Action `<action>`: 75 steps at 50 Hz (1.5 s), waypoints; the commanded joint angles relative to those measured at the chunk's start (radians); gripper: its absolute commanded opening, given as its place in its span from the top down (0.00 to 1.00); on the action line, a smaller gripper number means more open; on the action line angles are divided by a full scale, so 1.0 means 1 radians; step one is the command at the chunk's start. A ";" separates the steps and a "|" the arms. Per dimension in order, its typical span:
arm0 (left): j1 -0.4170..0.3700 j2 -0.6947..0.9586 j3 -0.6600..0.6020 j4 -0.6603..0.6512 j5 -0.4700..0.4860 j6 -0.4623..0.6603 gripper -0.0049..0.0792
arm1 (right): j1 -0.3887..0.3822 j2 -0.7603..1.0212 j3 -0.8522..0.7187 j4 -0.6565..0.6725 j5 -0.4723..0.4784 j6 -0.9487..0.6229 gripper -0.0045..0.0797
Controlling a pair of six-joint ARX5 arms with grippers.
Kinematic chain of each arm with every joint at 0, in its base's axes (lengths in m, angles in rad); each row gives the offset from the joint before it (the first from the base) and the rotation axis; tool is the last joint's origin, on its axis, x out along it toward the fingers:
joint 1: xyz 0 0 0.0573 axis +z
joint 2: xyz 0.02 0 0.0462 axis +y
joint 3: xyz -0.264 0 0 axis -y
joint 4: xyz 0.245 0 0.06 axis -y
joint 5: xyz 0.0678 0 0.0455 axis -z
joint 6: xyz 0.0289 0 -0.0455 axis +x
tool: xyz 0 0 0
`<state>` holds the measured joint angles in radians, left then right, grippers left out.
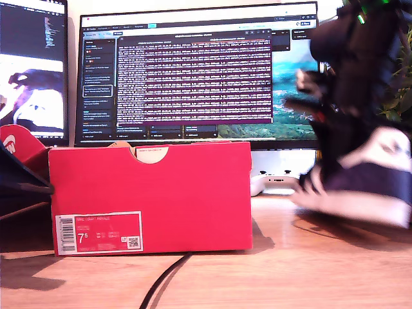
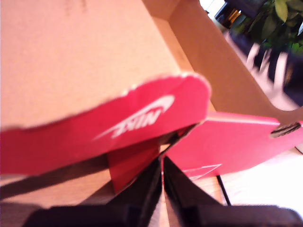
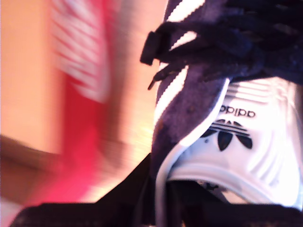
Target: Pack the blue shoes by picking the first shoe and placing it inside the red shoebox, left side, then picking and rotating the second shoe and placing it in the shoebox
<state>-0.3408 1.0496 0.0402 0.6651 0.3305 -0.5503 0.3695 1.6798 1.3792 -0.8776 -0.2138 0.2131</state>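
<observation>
Shoe (image 3: pixel 227 142) sits clamped in your second gripper (image 3: pixel 161 198) jaws, not yet in shoebox (image 1: pixel 151 196); first gripper (image 2: pixel 162 189) jaws closed, empty, by lid (image 2: pixel 118 127).

black arm (image 1: pixel 360 58), green lights, tapered black fingers (image 2: pixel 142 189)

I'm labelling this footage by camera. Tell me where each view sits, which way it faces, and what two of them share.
Exterior view: low at desk level, facing the bright red cardboard shoebox, monitors behind; a blurred arm carries a dark navy suede sneaker at its right.
First wrist view: on my first hand, its jaws closed, looking over the red swoosh lid flap into the box.
Second wrist view: on my second hand, gripping the sneaker's heel.
Shared: box and sneaker show in all three.
</observation>
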 commanded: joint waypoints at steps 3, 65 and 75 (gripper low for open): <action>-0.006 0.005 -0.018 0.005 -0.003 0.002 0.97 | 0.027 -0.009 0.084 0.003 -0.026 0.002 0.96; -0.006 0.005 -0.018 0.002 -0.018 0.033 0.97 | 0.348 0.209 0.256 0.530 -0.039 0.441 0.96; -0.006 0.004 -0.018 0.013 -0.018 0.033 0.97 | 0.358 0.242 0.256 0.571 -0.009 0.461 0.96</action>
<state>-0.3447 1.0496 0.0402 0.6590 0.3138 -0.5236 0.7170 1.9301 1.6085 -0.3443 -0.2386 0.6788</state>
